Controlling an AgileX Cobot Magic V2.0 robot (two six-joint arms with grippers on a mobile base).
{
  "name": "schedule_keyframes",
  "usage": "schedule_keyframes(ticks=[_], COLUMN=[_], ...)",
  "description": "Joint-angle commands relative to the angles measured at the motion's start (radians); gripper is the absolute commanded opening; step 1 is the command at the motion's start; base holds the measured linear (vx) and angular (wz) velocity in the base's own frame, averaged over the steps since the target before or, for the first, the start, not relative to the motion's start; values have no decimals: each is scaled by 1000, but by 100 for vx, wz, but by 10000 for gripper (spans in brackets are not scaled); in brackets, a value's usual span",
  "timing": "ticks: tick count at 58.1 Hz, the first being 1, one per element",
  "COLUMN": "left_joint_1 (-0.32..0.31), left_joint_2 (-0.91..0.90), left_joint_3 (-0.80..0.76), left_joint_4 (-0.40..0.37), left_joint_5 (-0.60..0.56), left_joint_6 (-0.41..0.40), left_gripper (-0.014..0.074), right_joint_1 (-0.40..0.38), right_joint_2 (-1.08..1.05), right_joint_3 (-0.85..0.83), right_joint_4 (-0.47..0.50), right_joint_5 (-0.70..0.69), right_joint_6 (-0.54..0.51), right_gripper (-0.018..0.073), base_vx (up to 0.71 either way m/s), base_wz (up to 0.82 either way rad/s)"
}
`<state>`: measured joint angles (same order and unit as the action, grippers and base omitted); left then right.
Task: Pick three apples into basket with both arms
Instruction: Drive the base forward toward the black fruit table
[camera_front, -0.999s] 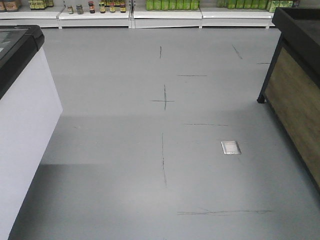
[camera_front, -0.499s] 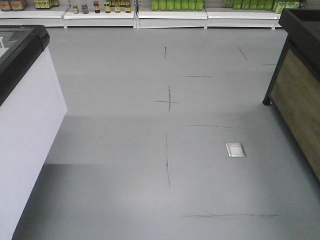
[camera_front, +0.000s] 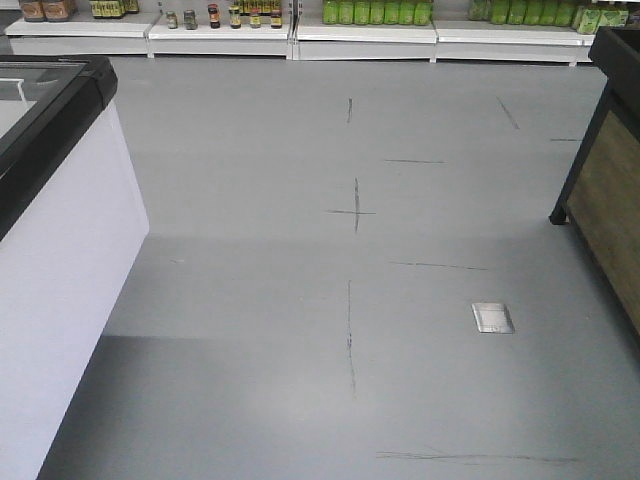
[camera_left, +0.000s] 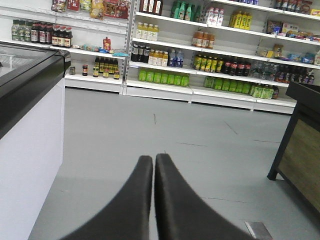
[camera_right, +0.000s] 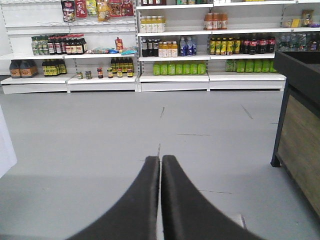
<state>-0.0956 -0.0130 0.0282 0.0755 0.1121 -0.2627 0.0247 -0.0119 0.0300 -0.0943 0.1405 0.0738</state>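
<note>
Freezer (camera_front: 60, 280), wooden stand (camera_front: 615, 190) partly off-frame.

The grey floor (camera_front: 250, 300) bears dark scuff lines (camera_front: 351, 335), a small metal plate (camera_front: 492, 317), a white freezer (camera_front: 60, 280) and a wooden-sided stand (camera_front: 615, 200).

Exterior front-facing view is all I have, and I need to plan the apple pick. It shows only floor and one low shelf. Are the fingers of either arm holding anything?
Observer: No. The left wrist view shows the left gripper with its fingers pressed together and nothing between them.
Operator: And the right one?
Observer: The right gripper is likewise shut and empty, held above bare floor.
Operator: Any apples or a basket higher up?
Observer: None in any view. The upper shelves carry bottles and packets.
</note>
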Motion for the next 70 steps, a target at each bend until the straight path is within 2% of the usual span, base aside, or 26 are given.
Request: schedule_keyframes(ticks=[1, 70], left_joint_1=[-7, -7], left_joint_2=[-12, -12], left_joint_3=[-25, -25], left_joint_4=[-1, -1], left_joint_5=[-69, -69], left_joint_6=[-6, -6], left_gripper=[-6, -6], right_joint_1=[-5, -5], right_joint_2=[-11, -11], right_joint_3=[12, 12], right_joint_4=[-9, -9], right_joint_5=[-71, -71], right_joint_6=[-8, -8], right_gripper=[-5, -5], base_vx=[14, 15], base_wz=[6, -7])
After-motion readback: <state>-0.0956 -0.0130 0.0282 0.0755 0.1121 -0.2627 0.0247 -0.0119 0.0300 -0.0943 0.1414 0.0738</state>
